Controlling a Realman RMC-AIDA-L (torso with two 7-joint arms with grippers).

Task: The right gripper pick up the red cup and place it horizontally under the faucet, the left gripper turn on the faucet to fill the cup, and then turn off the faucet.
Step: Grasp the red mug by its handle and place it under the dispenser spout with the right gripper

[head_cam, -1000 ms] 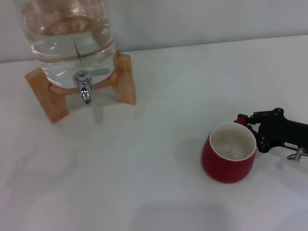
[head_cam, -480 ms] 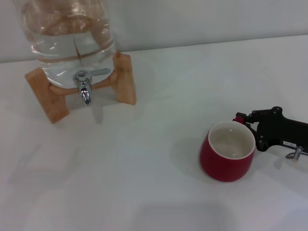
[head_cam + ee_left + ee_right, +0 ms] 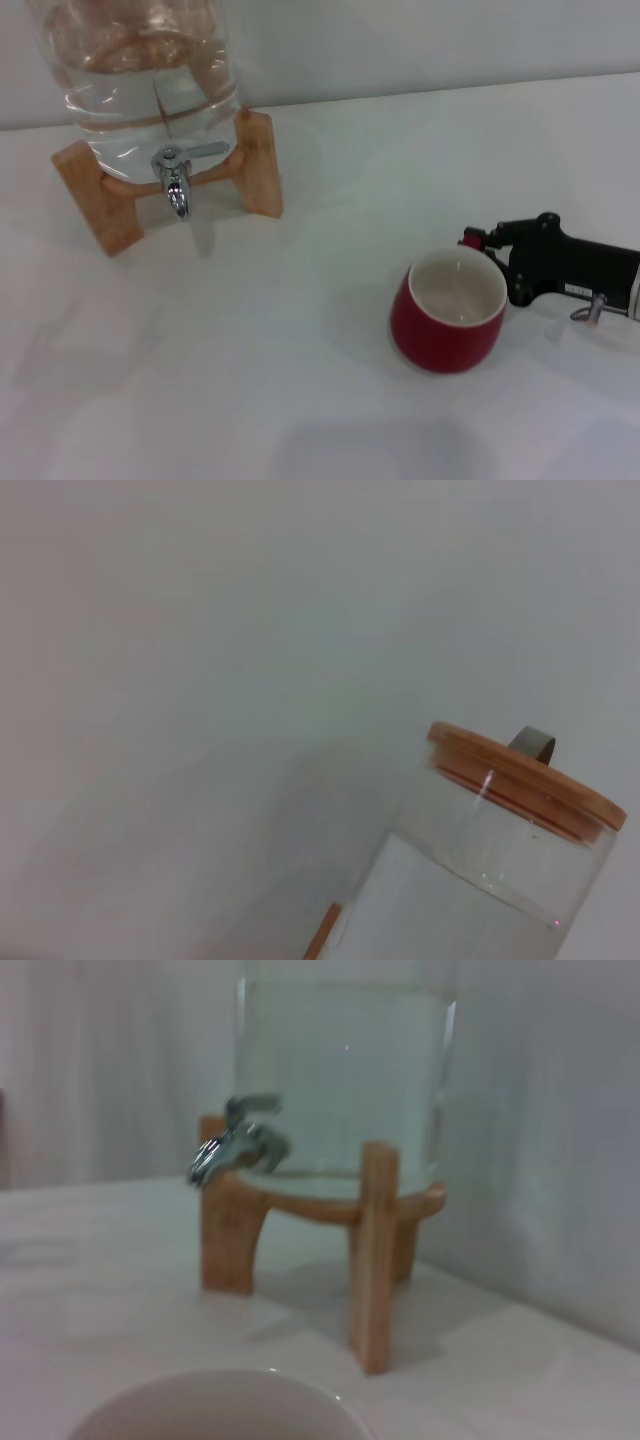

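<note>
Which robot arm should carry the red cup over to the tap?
The right. Its black right gripper already sits at the squat glossy red cup's handle side, while the left arm isn't seen near it. The chrome faucet is across the table.

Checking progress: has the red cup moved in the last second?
Yes. The cup, held by the right end effector, has shifted left toward the wooden stand and faucet.

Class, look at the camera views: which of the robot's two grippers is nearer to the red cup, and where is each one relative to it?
Right. The right gripper sits at the red cup's rim and handle side. The left gripper appears in no view; its wrist camera shows only the glass jar's top, so it is elsewhere.
</note>
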